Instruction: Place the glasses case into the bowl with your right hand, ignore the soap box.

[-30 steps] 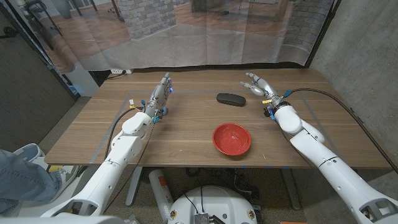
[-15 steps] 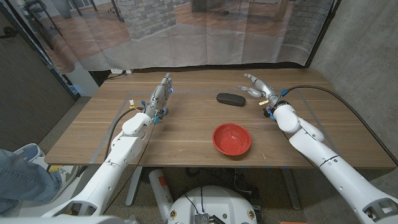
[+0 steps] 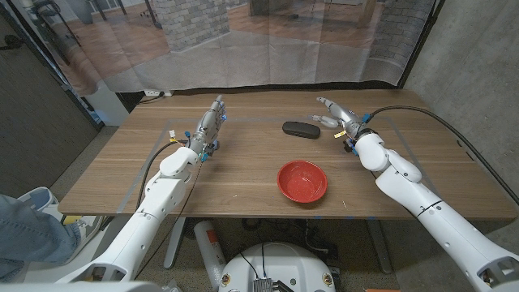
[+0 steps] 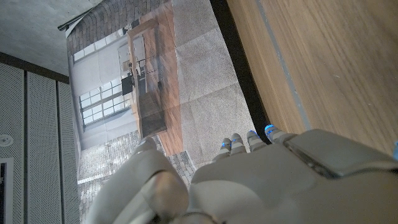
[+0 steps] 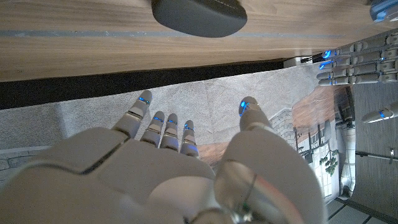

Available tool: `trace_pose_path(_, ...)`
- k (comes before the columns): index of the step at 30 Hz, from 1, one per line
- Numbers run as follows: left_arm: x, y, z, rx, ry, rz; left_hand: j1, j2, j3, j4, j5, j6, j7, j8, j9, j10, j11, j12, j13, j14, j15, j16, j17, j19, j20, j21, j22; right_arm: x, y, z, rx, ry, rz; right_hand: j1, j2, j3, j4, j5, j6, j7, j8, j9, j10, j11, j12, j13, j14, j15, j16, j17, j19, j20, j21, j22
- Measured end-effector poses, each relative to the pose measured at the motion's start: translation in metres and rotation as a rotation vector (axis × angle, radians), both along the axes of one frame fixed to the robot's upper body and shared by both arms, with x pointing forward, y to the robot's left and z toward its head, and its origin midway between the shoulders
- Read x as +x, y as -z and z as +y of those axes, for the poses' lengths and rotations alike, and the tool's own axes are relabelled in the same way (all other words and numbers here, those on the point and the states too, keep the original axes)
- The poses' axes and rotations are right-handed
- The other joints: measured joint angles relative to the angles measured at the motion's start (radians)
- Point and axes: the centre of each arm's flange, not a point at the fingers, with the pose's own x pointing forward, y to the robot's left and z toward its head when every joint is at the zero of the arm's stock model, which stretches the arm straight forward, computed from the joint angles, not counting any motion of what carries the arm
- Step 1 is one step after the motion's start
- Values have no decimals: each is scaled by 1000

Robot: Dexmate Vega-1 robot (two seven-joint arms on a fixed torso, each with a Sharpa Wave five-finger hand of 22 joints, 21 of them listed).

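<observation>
Black glasses case (image 3: 301, 129) lies just beside the spread, empty right robot hand (image 3: 335, 114), beyond the red bowl (image 3: 302, 181).

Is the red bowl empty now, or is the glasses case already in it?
Empty. The red bowl shows only its inside; the glasses case lies on the table beyond it.

Seen along the back of the right hand (image 5: 180, 168), its fingers (image 5: 163, 127) spread apart and holding nothing. Beyond the fingertips lies the wooden table (image 5: 93, 31), with a dark glasses case (image 5: 199, 15) resting on it. The left hand (image 5: 351, 65) appears at the edge.
</observation>
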Motion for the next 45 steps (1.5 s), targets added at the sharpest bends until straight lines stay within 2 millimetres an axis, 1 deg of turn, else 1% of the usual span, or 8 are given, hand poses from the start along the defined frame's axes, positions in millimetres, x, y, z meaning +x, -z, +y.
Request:
trace_pose_path(2,0,0,-1,1,1,0,0,0,0,0,0,0,0,0,0,0,0,0,0,0,0,0,0,0,0,0,0,0,-1,1,-5,2,-1,0,0,0,0,0,-3,10,0,0,0,0,3,0,0,0,0,0,0,0,0,0)
trace_pose_path(9,0,-1,-2,5,1,1,0,0,0,0,0,0,0,0,0,0,0,0,0,0,0,0,0,0,0,0,0,0,-3,4,-48,27,8,11,-11,0,0,5,-7,17,0,0,0,0,6,0,6,5,0,0,11,18,-4,0)
trace_pose_path(14,0,-1,-3,7,-1,3,0,0,-3,-3,0,2,-2,0,0,0,0,0,0,0,0,0,0,0,0,0,0,0,-6,8,-61,25,5,11,-11,0,0,5,-7,17,0,0,0,0,6,0,6,5,0,0,12,19,-4,0)
trace_pose_path(20,-1,-3,-5,11,0,1,0,0,-3,-3,0,5,-5,0,0,0,0,0,0,0,0,0,0,0,0,0,0,2,-7,9,-95,58,17,16,-16,0,0,5,-7,17,0,0,0,0,6,0,6,5,7,0,11,32,-4,0)
trace_pose_path(29,0,-5,-6,15,1,-3,4,4,-3,-3,0,9,-2,0,0,0,0,0,0,0,0,0,0,0,0,0,0,3,-12,16,-124,63,20,24,-24,0,0,13,-17,28,0,0,-1,-1,6,0,11,11,7,0,20,41,-7,0)
trace_pose_path(31,2,-5,-7,14,3,0,4,4,-3,-3,0,9,-2,0,0,0,0,0,0,0,0,0,0,0,0,0,0,6,-9,14,-148,91,58,29,-29,0,0,13,-17,28,0,0,0,-1,6,0,12,11,7,0,20,41,-10,0)
trace_pose_path(43,5,-4,-8,16,5,9,4,4,-7,-7,0,9,-2,0,0,4,0,0,0,0,0,0,0,0,0,0,0,11,-12,20,-200,127,101,35,-36,0,0,13,-17,28,0,0,0,0,6,0,20,20,7,0,16,52,-15,0)
trace_pose_path(45,5,-4,-8,16,5,10,4,4,-7,-7,0,9,-2,0,0,6,2,0,0,0,0,0,0,0,0,0,0,12,-13,21,-205,130,104,36,-36,0,0,13,-17,28,7,0,0,0,6,0,22,21,7,0,20,55,-15,0)
